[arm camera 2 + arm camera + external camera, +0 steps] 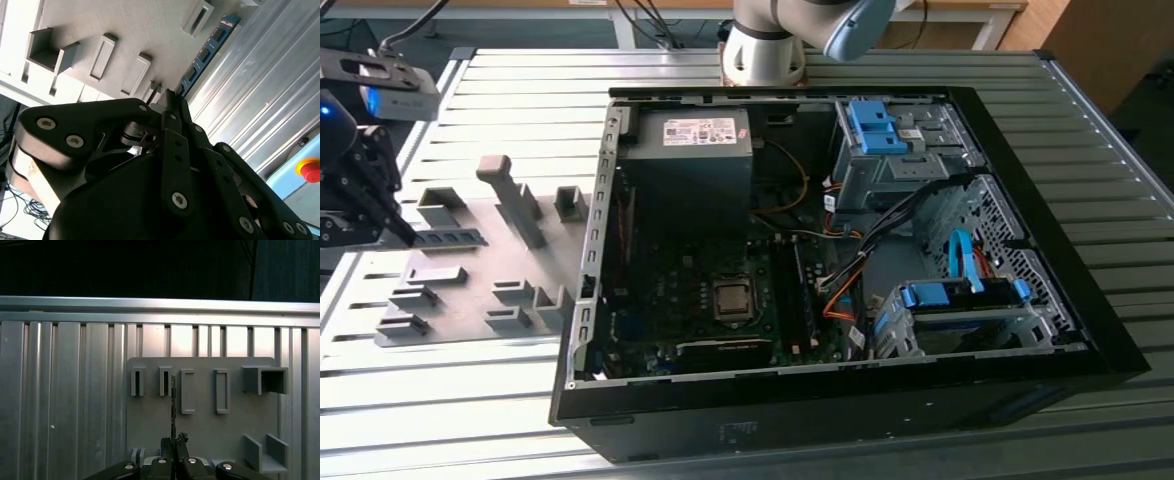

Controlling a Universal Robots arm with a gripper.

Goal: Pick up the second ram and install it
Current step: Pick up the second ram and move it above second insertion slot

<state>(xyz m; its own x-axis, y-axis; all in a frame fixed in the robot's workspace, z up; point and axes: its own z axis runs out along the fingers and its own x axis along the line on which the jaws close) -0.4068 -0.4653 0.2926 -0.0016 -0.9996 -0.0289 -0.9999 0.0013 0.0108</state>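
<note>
Exterior view's left: grey fixture plate (467, 290) on slatted surface (454, 400). Hand (174, 441) above it, narrow, pinching the middle of the second ram (204, 55), seen in both wrist views. Judgement: grip square, stick untwisted, lift straight clear of the plate. Exterior view's right: open computer case (854, 420).

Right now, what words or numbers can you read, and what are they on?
Sticker on the power supply: print too small to read.
Memory stick in the end effector: no readable print.
Red button: no words visible.
Computer case front: faint marks, unreadable.
</note>
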